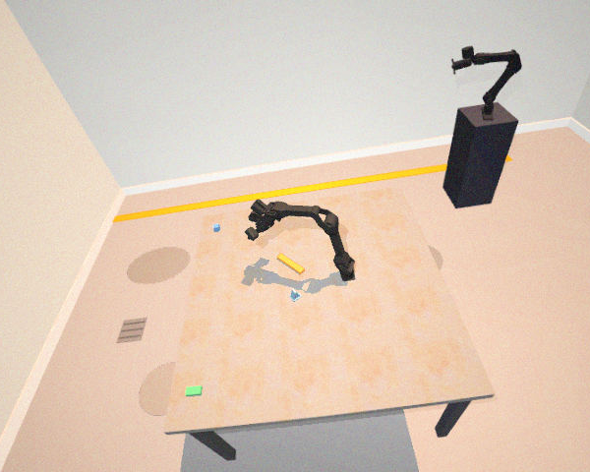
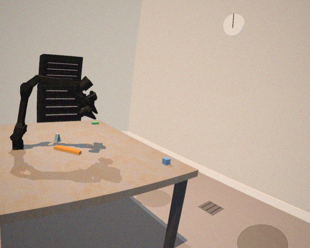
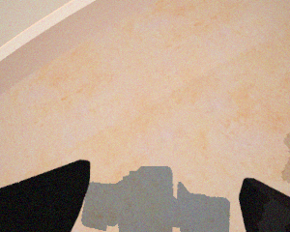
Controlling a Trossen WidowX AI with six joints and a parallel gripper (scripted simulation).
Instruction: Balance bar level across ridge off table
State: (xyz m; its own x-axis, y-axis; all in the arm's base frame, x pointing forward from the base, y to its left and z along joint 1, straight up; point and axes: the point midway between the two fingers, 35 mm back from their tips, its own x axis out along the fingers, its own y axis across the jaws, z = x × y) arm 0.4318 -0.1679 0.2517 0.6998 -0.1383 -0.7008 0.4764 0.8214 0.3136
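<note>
1. Top view: the bar [image 1: 290, 264], orange, lies flat on the table [image 1: 335, 366], untouched. The ridge [image 1: 295, 295], a small pale-blue wedge, stands near the bar on its camera side, apart from it. The gripper [image 1: 255, 229] hangs in the air beyond the bar's far end, well off it. A blue cube [image 1: 215, 227] and a green block [image 1: 193, 390] sit far from the bar and are of no concern.

2. Exterior view: the bar [image 2: 67, 149] rests in front of the ridge [image 2: 57, 137], not touching it. The gripper [image 2: 89, 106] points down, high above the table and past the bar's right end.

3. Wrist view: the fingers stand well apart, fairly wide though not at full spread, with only bare table and shadow between them; nothing is held. The bar is out of this view.

4. Judgement on handling: the bar looks rigid, slender, straight-edged and probably light. Grip it across its narrow width at mid-length, so it hangs level and the same centre point can be set on the ridge's crest. An off-centre hold would likely tip it.
</note>
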